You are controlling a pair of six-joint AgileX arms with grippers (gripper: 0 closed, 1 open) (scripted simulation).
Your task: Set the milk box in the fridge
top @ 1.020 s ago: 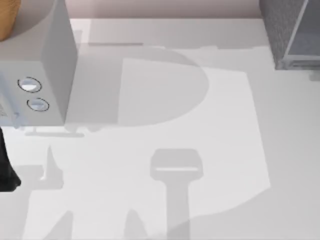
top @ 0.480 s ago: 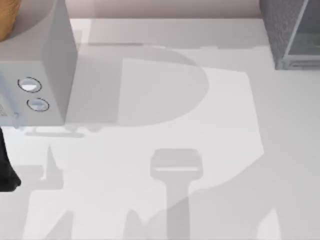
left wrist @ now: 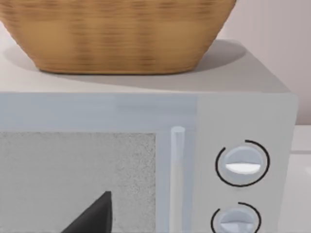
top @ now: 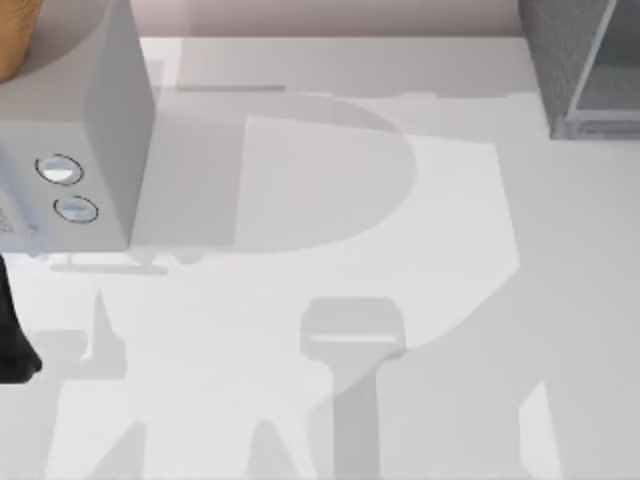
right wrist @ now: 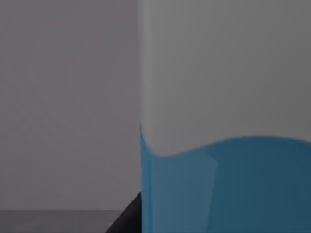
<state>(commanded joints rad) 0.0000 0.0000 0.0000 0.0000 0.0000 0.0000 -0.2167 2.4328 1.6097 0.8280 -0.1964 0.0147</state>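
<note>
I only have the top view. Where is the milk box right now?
Observer: The milk box sits right up against the right wrist camera, white-grey above and blue below.
Operator: Is it inside the fridge yet?
Observer: I cannot tell. Beside the box, that camera has just a plain grey surface.
Operator: What is the left arm facing?
Observer: Its wrist camera looks at the microwave front, with the speckled door and two dials.
Operator: And the brown thing on top of it?
Observer: A woven basket, resting on the microwave's roof.
</note>
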